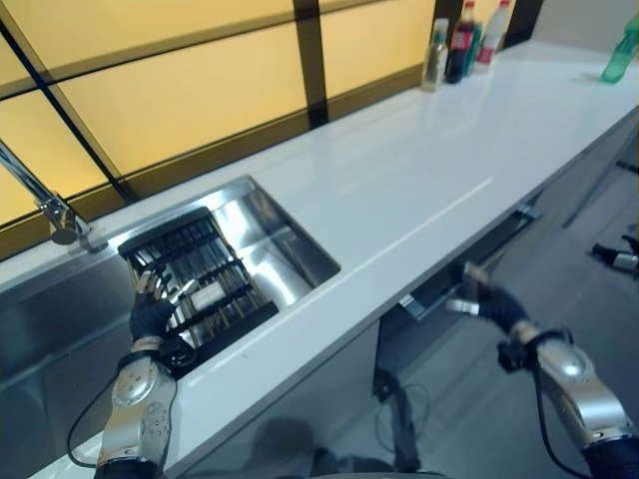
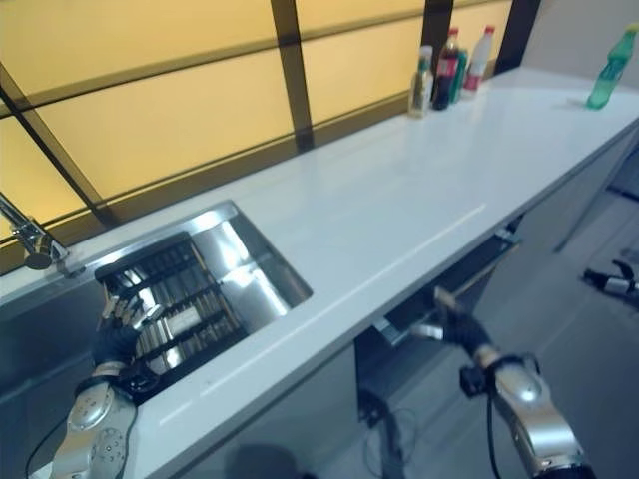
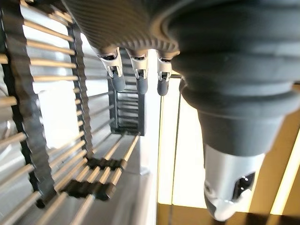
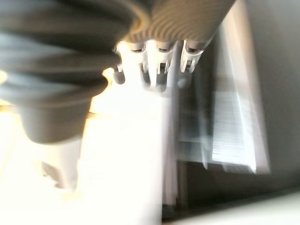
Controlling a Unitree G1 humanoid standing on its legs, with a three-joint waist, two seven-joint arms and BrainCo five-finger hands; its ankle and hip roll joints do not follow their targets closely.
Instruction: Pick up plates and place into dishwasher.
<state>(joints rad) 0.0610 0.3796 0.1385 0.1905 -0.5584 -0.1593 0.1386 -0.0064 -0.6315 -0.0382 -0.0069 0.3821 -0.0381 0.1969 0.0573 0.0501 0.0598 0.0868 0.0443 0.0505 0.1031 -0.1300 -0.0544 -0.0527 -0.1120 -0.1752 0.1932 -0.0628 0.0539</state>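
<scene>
A black wire dish rack (image 1: 200, 284) lies in the steel sink (image 1: 290, 249) set into the white counter (image 1: 419, 170). I can make out no plate on the rack or the counter. My left hand (image 1: 150, 311) hovers over the rack's near end, fingers (image 3: 139, 77) relaxed and holding nothing. My right hand (image 1: 491, 299) is lower, in front of the cabinets. It is blurred, fingers (image 4: 157, 65) straight and empty, next to the dark slot of a partly open front panel (image 1: 454, 284) under the counter.
A tap (image 1: 55, 215) stands behind the sink on the left. Several bottles (image 1: 459, 40) are grouped at the counter's far end, and a green bottle (image 1: 619, 50) stands at the far right. Yellow panels run behind the counter. Grey floor (image 1: 479, 399) lies below.
</scene>
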